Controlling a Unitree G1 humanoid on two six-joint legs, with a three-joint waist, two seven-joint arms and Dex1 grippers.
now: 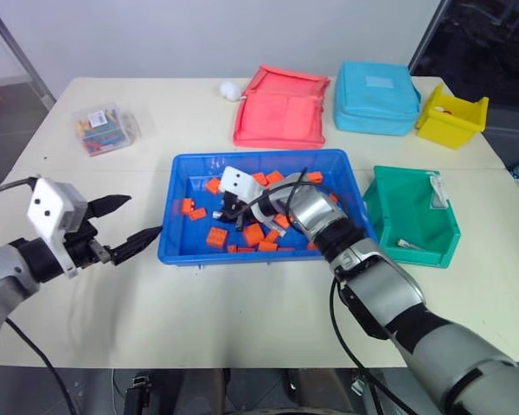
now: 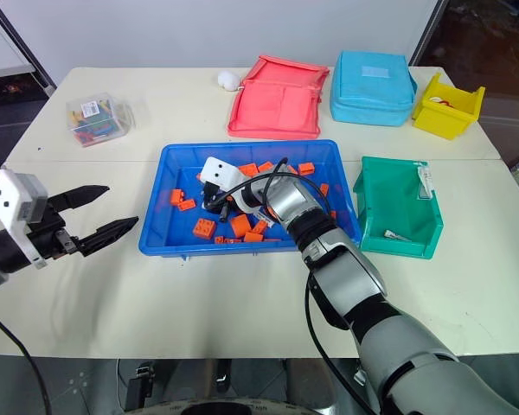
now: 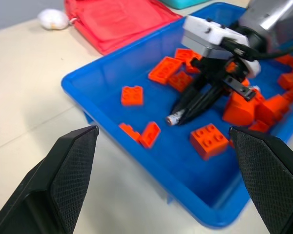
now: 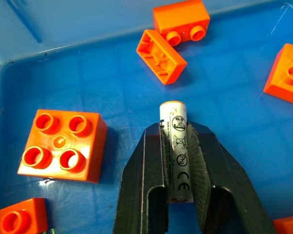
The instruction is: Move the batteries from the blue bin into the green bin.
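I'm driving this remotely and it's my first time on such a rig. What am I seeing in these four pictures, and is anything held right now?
It is a two-armed humanoid robot at a table. Two pictures come from its head, looking down over both arms; the other two come from cameras on each wrist, looking along that arm's black fingers.

On the table sit the blue bin scattered with orange blocks, the green bin beside it, a yellow bin, red and light-blue pouches, and a small clear box.

The right gripper is down in the blue bin, fingers shut on a battery. The left gripper hangs open beside the bin, holding nothing.
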